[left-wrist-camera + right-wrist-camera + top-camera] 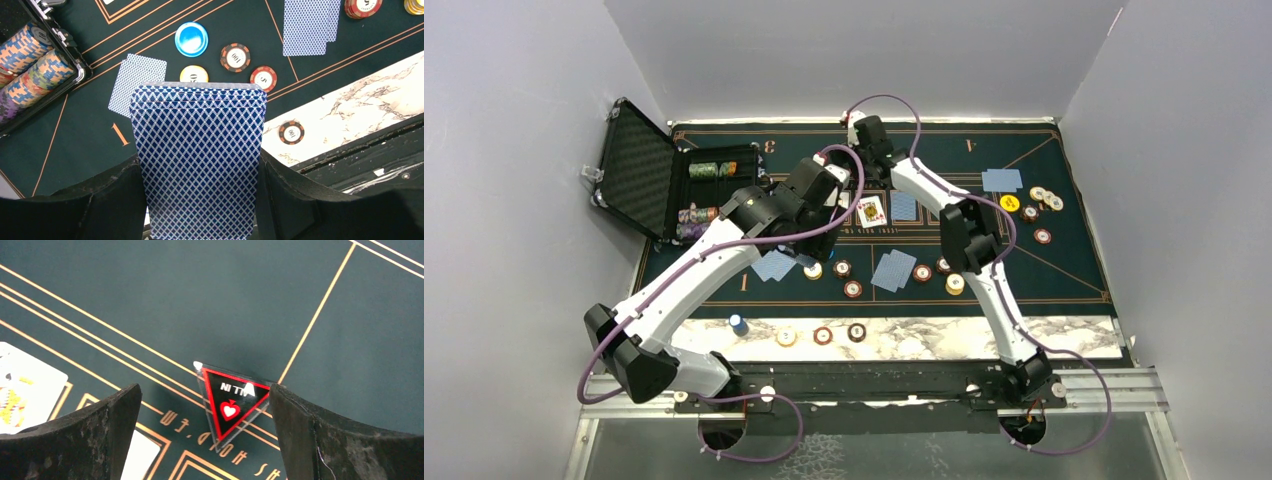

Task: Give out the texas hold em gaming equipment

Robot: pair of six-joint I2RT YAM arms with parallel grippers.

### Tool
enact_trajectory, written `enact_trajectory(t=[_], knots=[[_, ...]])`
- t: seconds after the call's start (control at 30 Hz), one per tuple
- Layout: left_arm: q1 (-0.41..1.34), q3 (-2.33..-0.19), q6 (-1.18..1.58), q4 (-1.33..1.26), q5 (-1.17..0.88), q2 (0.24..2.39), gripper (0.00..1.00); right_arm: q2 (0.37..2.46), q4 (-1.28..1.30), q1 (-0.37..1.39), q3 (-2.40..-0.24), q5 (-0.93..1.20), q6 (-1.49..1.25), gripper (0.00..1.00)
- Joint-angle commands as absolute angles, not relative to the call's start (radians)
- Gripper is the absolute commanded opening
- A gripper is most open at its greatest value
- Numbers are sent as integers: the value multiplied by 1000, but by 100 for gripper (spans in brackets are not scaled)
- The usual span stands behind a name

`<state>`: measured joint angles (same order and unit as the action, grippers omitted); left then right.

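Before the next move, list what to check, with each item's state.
1. Left gripper shut on deck: ok.
2. Right gripper open: ok.
3. Marker on mat, clear of both fingers: ok.
4. Marker clear of face-up card: ok.
5. Left arm clear of right arm: cannot tell.

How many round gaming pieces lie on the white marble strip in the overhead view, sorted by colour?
Blue round piece: 1
Yellow round chip: 1
Red-brown and white round chips: 2
Total: 4
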<state>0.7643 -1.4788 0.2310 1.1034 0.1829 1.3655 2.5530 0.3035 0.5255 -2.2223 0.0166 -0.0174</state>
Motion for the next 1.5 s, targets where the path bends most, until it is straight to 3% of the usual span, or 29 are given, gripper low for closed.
enact_trajectory(t=[0.0,0.3,0.37,0.47,0.6,1.03,1.23,1.47], knots=[[750,-1469,244,1116,172,1319,0,2587,348,511,-2274,-135,25,100],[727,-1475,212,1117,166,1331,0,2667,374,511,-2331,-88,32,100],[723,-1482,202,1117,166,1339,0,2677,386,510,-2337,-60,33,95],[717,-1492,194,1115,164,1346,0,2679,419,511,-2334,-38,35,79],[714,-1492,186,1116,160,1356,0,2649,402,511,-2264,-71,59,72],[711,-1496,184,1117,152,1362,0,2586,394,498,-2249,-128,34,54],[712,-1497,184,1112,149,1366,0,2434,364,443,-2103,-24,-16,45],[712,-1495,180,1099,137,1370,0,2306,377,419,-1967,88,-16,43]])
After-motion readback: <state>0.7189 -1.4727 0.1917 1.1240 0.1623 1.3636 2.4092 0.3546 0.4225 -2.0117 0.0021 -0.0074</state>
